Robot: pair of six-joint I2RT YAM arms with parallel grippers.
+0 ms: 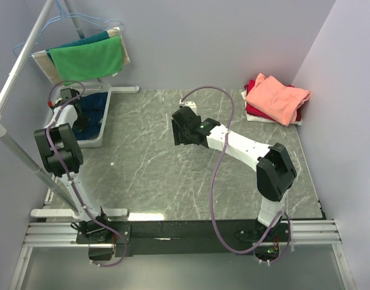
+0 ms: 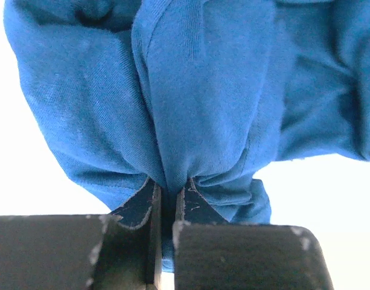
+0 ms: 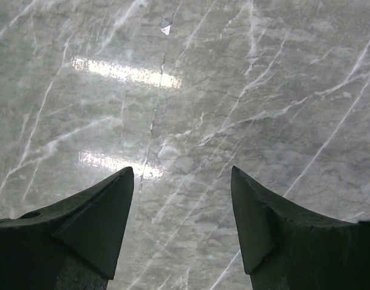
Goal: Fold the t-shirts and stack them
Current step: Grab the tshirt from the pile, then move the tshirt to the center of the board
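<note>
A dark blue t-shirt (image 1: 95,112) lies bunched in the white basket (image 1: 91,143) at the far left of the table. My left gripper (image 1: 82,122) reaches down into that basket. In the left wrist view the left gripper (image 2: 169,187) is shut on a pinched fold of the blue t-shirt (image 2: 203,90), and cloth fills most of the view. A folded salmon-pink t-shirt (image 1: 276,96) rests on a folded red one (image 1: 253,84) at the far right corner. Over the middle of the table, my right gripper (image 1: 180,130) is open and empty, with only marble between its fingers (image 3: 106,211).
A bright green cloth (image 1: 87,58) hangs on a hanger from the white rack (image 1: 15,72) behind the basket. The grey marble table (image 1: 148,175) runs between the basket and the stack. Walls close in the back and the right side.
</note>
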